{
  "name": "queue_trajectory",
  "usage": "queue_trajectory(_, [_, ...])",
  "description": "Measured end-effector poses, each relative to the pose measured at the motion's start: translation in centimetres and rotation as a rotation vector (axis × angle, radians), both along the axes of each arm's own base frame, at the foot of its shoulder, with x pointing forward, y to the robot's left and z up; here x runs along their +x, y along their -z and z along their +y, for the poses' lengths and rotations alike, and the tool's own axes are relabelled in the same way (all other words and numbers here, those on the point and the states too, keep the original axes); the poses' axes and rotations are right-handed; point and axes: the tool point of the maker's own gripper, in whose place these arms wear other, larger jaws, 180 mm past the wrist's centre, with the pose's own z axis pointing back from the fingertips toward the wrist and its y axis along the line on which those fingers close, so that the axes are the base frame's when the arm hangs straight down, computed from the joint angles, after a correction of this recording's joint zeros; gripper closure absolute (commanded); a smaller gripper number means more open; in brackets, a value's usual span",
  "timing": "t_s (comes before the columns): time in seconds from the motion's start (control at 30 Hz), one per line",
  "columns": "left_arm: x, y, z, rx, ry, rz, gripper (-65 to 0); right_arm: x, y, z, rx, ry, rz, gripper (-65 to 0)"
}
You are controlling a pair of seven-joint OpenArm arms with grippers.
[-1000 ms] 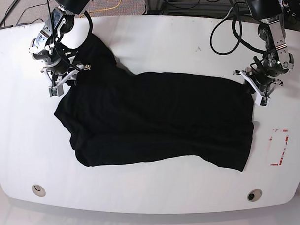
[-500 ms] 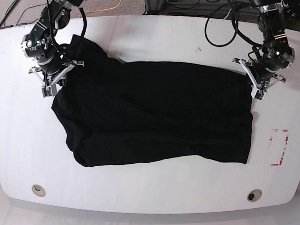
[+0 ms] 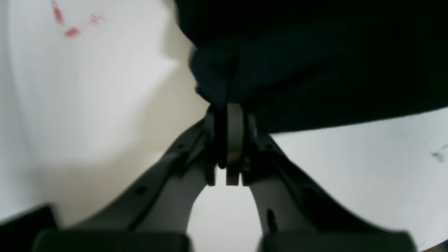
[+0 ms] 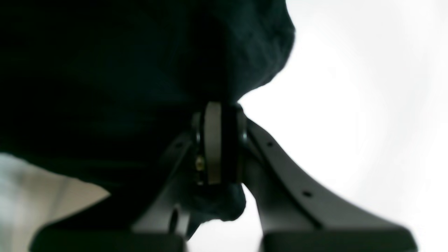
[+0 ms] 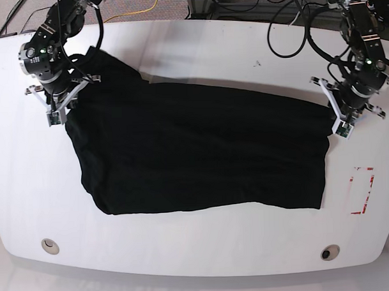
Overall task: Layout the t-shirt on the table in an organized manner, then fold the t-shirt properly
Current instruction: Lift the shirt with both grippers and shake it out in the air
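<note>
The black t-shirt (image 5: 201, 151) lies spread across the middle of the white table (image 5: 197, 49), pulled out between both arms. At the shirt's far left corner my right gripper (image 5: 56, 112) is shut on the cloth. Up close in the right wrist view, its fingertips (image 4: 217, 105) pinch a fold of the t-shirt (image 4: 105, 70). My left gripper (image 5: 339, 124) holds the shirt's far right corner. The left wrist view has its tips (image 3: 227, 105) shut on a bunched edge of the t-shirt (image 3: 315, 52).
A red rectangular outline mark (image 5: 362, 191) lies on the table just right of the shirt's near right corner, and blurred red traces (image 3: 71, 32) show in the left wrist view. Two small round holes (image 5: 50, 246) (image 5: 330, 251) sit near the front edge. Cables trail behind the table.
My right gripper has closed on the shirt's left corner and moved up. The left gripper shifted slightly right. The shirt's far edge is now lifted higher between them.
</note>
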Motion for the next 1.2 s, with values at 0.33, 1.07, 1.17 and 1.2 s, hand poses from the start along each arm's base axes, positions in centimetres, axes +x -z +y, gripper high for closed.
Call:
queue_trajectory(0.33, [3.1, -5.2, 3.0, 0.029, -0.028, -0.16, 0.0, 2.2, -2.6, -1.8, -0.054, -0.033, -0.067, -1.6])
queue_trajectory(1.07, [12.2, -16.8, 0.2, 0.025, 0.031, -0.481, 0.0, 12.8, -12.7, -1.2, -0.151, -0.132, -0.342, -1.7])
queue_trajectory(1.17, [12.8, -18.4, -0.1, 0.025, 0.04, -0.52, 0.0, 13.8, -14.3, -1.2, -0.168, -0.136, -0.375, -1.7])
queue_trajectory(1.2, [13.1, -19.2, -0.1, 0.024, 0.042, -0.539, 0.0, 14.2, -14.9, -1.2, -0.172, -0.137, -0.391, -1.7])
